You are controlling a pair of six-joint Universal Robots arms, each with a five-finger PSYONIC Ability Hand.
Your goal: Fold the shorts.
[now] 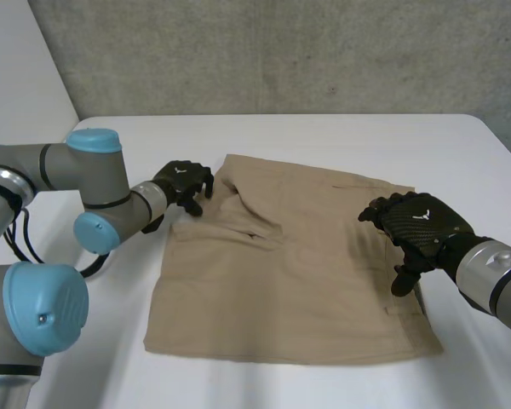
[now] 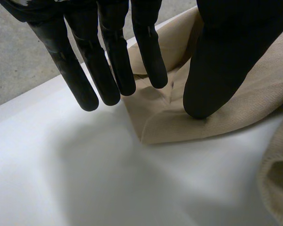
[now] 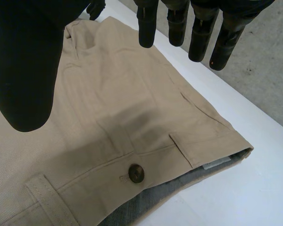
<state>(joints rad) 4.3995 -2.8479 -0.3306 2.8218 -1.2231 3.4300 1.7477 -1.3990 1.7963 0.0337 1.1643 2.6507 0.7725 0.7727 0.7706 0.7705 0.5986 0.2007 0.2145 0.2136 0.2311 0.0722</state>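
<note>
Shorts lying spread on white surface.
Left hand fingers hovering straight over a corner, thumb touching cloth; right hand fingers hanging loosely spread above waistband.

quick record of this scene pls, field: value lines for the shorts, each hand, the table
shorts: tan, spread on the table, with a raised crease near the left hand
button: brown, on the waistband under the right hand
left hand: open, thumb on a far corner of the shorts
right hand: open, over the waistband end, holding nothing
table: white
stage: no cloth lifted yet
</note>
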